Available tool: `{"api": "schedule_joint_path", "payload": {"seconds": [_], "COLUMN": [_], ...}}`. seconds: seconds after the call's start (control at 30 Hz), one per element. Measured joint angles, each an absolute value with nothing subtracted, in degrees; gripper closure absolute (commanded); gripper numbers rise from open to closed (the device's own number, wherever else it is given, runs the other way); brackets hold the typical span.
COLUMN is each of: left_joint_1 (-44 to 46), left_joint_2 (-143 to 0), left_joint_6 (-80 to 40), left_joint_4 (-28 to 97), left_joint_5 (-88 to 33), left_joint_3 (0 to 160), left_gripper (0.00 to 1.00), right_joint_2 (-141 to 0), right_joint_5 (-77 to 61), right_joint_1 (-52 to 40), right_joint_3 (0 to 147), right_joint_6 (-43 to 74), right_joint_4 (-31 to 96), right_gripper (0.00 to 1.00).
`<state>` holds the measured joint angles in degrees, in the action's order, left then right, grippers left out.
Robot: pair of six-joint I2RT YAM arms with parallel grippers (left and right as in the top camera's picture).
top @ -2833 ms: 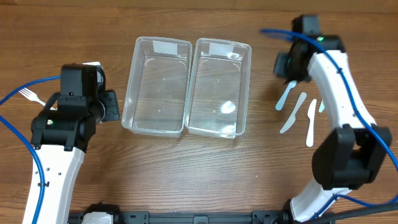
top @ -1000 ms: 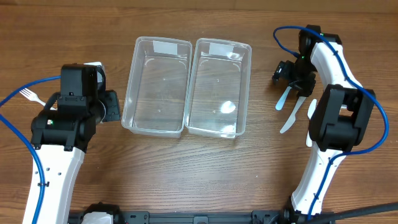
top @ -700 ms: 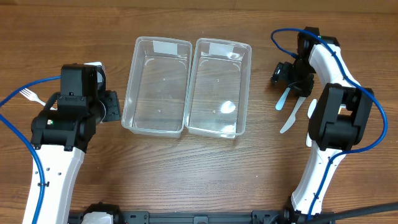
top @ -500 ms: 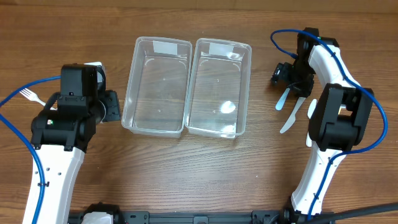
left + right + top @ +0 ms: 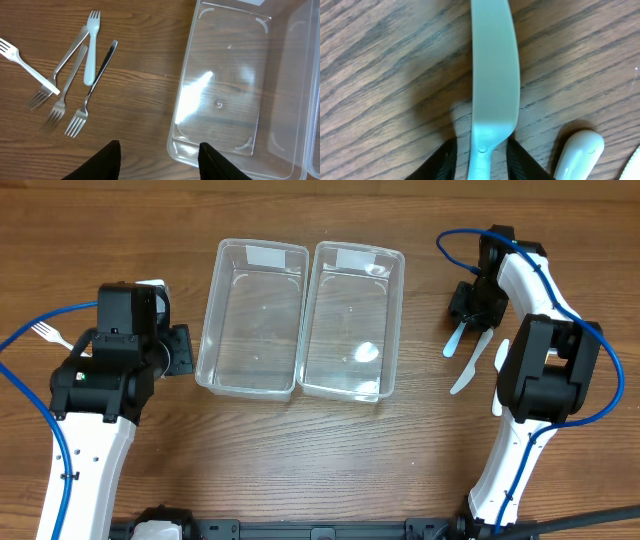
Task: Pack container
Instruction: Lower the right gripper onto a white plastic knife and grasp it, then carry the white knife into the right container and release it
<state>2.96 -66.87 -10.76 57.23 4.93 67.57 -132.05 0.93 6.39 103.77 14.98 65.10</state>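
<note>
- On the desk (image 5: 300, 470), two clear containers sit side by side with their long walls touching: the left container (image 5: 252, 320) and the right container (image 5: 352, 320).
- To the right of them lies the light blue knife (image 5: 492, 85), flat on the wood.
- The right tool (image 5: 482, 160) is down over the knife's upper part. Its fingers (image 5: 445, 160) stand narrowly on either side of the knife, and I cannot tell whether they press on it.
- Just beside that part is the rounded tip of a white utensil (image 5: 577, 152).
- From overhead, two white knives (image 5: 470, 365) lie near the blue one, below the right tool.
- The left tool (image 5: 160, 162) hangs wide apart with nothing between its fingers (image 5: 107, 160), just beside the left container's near corner.
- Left of that container lies a loose cluster of forks (image 5: 65, 65): a white plastic fork (image 5: 27, 67), a light blue fork (image 5: 91, 50) and metal ones, some overlapping.
</note>
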Motion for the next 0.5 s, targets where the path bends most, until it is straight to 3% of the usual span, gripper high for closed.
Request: {"api": "schedule_joint_path", "payload": {"seconds": [0.2,0.5], "left_joint_1": [3.0,3.0], "left_joint_2": [-66.9,-66.9], "left_joint_6": [-10.8,-10.8], "left_joint_4": [57.2,57.2], "left_joint_5": [4.9,4.9], "left_joint_3": [67.6,67.6], "left_gripper": [0.49,0.5], "right_joint_2": [-132.0,-132.0], "right_joint_5": [0.9,0.8], "right_joint_1": [6.4,6.4], "right_joint_3": [103.7,103.7], "right_joint_6": [14.9,15.0], "right_joint_4": [65.1,65.1], "right_gripper": [0.9,0.96]}}
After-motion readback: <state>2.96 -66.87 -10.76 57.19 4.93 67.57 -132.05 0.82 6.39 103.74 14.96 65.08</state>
